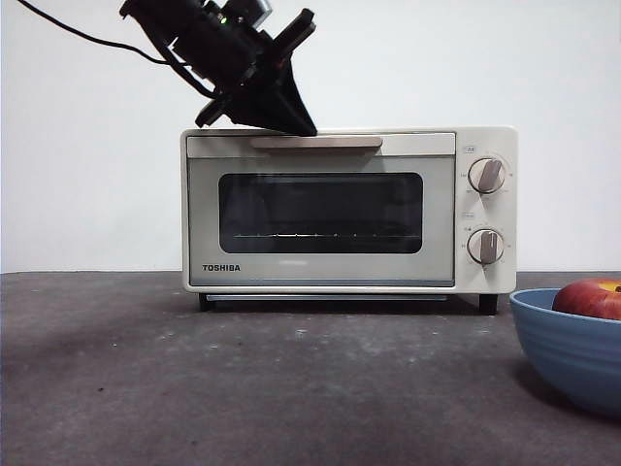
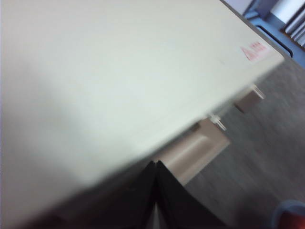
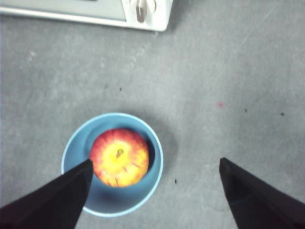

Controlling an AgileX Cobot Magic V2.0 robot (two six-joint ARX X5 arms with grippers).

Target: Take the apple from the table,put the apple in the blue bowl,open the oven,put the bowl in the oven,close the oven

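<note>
The cream-white oven (image 1: 349,211) stands at the back of the table (image 1: 243,388) with its dark glass door closed. My left gripper (image 1: 303,124) hangs at the oven's top front edge, just above the left part of the beige bar handle (image 1: 316,142), jaws shut and empty. In the left wrist view the oven's top (image 2: 119,71) fills the picture and the handle (image 2: 195,152) shows just past my left gripper (image 2: 156,167). The red-yellow apple (image 3: 119,157) lies in the blue bowl (image 3: 76,148); at the front view's right edge the bowl (image 1: 572,349) holds the apple (image 1: 592,297). My right gripper (image 3: 155,174) hovers open above the bowl.
Two knobs (image 1: 485,175) sit on the oven's right panel. A black cable (image 1: 78,34) trails from the left arm at the top left. The oven's knob corner (image 3: 143,12) shows beyond the bowl in the right wrist view.
</note>
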